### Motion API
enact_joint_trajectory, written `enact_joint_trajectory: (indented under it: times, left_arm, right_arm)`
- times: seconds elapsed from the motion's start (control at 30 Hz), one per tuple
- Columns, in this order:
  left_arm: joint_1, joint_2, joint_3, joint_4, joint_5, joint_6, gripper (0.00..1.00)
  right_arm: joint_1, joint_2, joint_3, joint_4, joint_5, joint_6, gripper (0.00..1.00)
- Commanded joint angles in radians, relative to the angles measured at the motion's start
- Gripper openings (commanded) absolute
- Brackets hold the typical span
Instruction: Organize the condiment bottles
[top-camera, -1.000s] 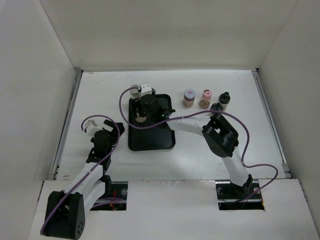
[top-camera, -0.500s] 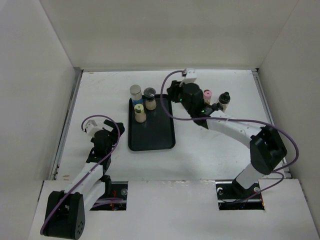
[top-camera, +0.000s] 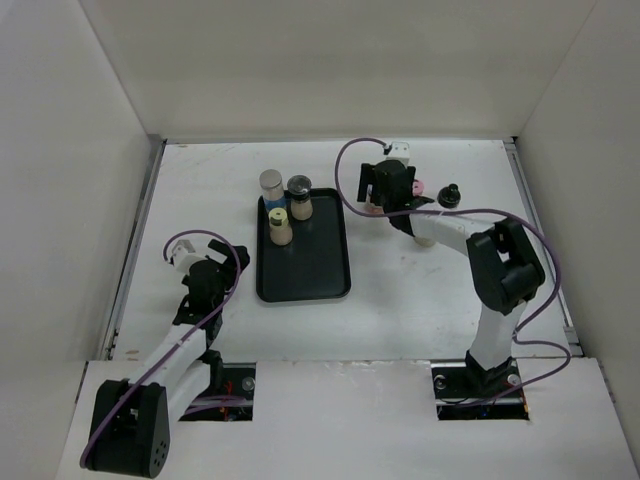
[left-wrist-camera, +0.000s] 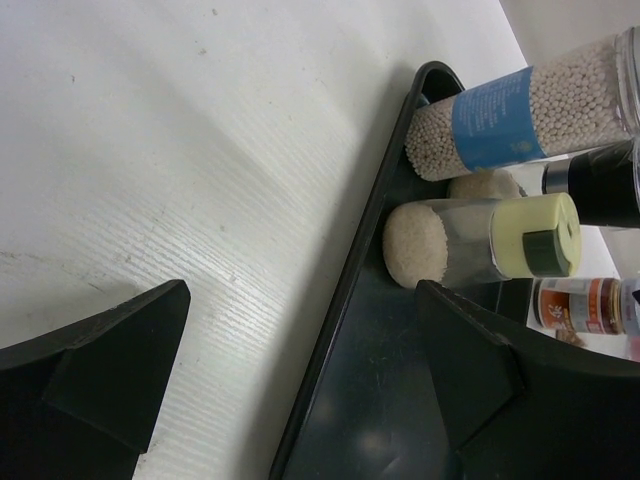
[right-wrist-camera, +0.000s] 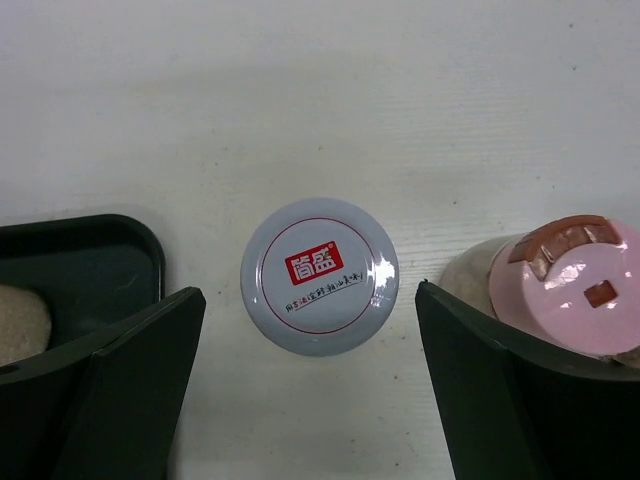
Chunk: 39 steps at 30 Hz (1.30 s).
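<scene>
The step in hand looks like the pick of the fourth jar. The right pincer (right-wrist-camera: 308, 296) hangs released, jaws spread wide, straight above the grey-lidded jar (right-wrist-camera: 319, 276), which sits on the white surface (right-wrist-camera: 320, 100) centred between the two fingers and touching neither. That jar stands upright: its long axis runs vertical, in line with the pincer's approach, with the lid facing up at the wrist camera and the red label square to it. Just outside the pincer's right finger stands the pink-lidded jar (right-wrist-camera: 575, 290), also upright, and beyond the left finger lies a corner of the black tray (right-wrist-camera: 90, 250).

The next move, as I judge it, calls for a straight descent and a clench below the lid. The pink-lidded jar is close, so the right finger has little room to pass. Three jars already stand in the tray, so the task seems about half done.

The left pincer (left-wrist-camera: 303, 295) rests released and empty low by the tray's edge, with the yellow-lidded jar (left-wrist-camera: 480, 250) ahead of it inside the tray
</scene>
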Motion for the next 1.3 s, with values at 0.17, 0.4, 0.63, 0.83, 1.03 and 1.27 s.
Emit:
enact_joint_trajectory:
  times: [0.17, 0.4, 0.63, 0.83, 1.03, 1.27]
  left_arm:
    - [-0.007, 0.029, 0.013, 0.058, 0.002, 0.001, 1.0]
    - [-0.001, 0.026, 0.01, 0.071, 0.002, 0.004, 1.0]
    - [0.005, 0.023, 0.008, 0.071, 0.002, 0.004, 1.0]
    - [0.005, -0.003, 0.002, 0.066, 0.001, 0.007, 1.0]
    - [0.003, -0.004, 0.0, 0.064, 0.01, 0.006, 1.0]
    - [0.006, -0.009, -0.001, 0.061, 0.013, -0.001, 1.0]
  right_arm:
    - [-0.009, 0.049, 0.078, 0.011, -0.008, -0.001, 0.86]
    - [-0.015, 0.089, 0.122, -0.001, -0.002, -0.018, 0.75]
    - [-0.021, 0.09, 0.139, -0.038, -0.003, -0.032, 0.66]
    - [-0.013, -0.035, 0.052, 0.06, 0.004, -0.045, 0.47]
    - [0.095, -0.186, -0.029, 0.077, 0.053, -0.07, 0.47]
    - [0.287, -0.214, -0.026, 0.074, 0.044, -0.055, 0.48]
